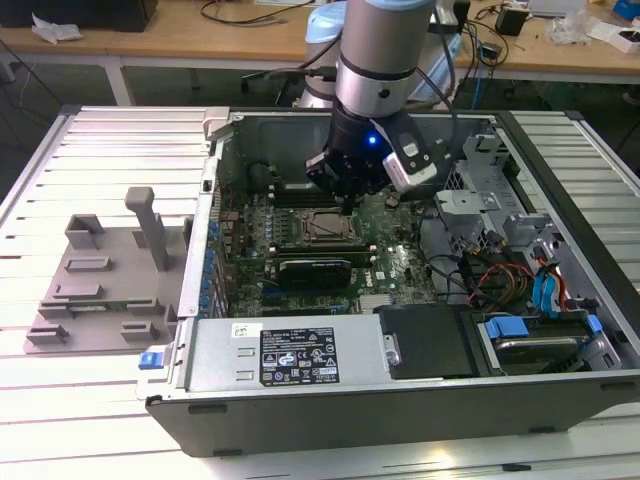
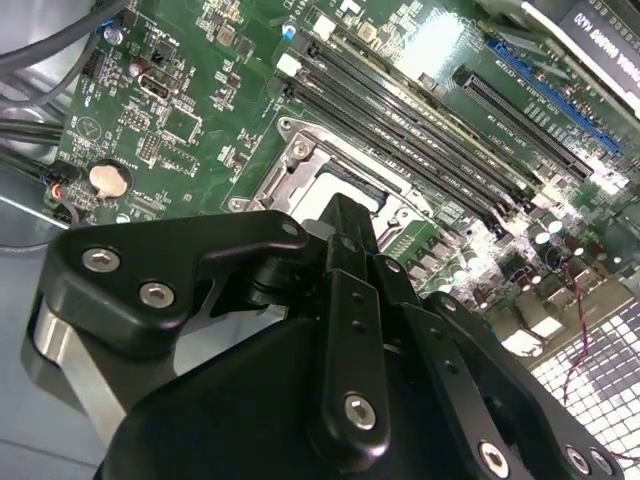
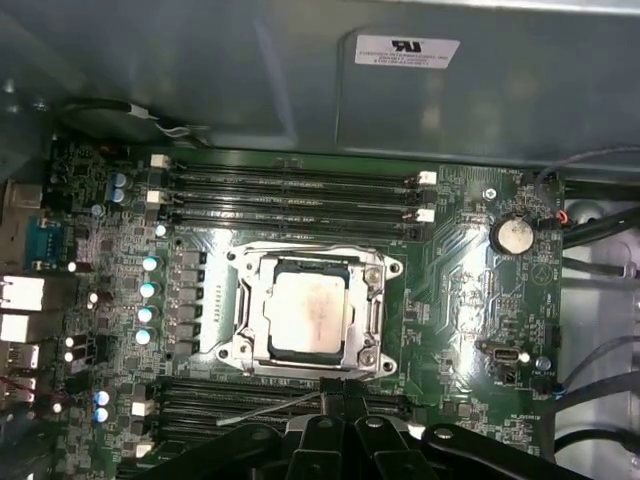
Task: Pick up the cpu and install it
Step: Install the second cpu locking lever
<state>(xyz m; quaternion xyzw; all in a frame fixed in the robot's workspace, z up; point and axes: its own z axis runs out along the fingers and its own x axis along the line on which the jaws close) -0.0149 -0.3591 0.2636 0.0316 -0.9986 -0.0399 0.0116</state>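
The arm hangs inside the open grey metal computer case (image 1: 300, 370), its black multi-link gripper (image 1: 347, 205) poised just above the green motherboard (image 3: 460, 270) at the edge of the square silver socket frame (image 3: 385, 300). In the first wrist view the cpu (image 3: 308, 310), a small flat square chip with a dull silver-grey metal top, lies flat inside that frame, and it looks squarely seated, its edges parallel to the frame's sides. The gripper (image 3: 340, 415) has its fingertips drawn together beside the socket's near edge, clamped on nothing that I can make out; the chip sits apart from them. Judging from this, placement looks done, so doing the step well means keeping the tips clear of the chip and the long black memory slots (image 3: 290, 195), with no sideways drag that might nudge the chip off its seat.
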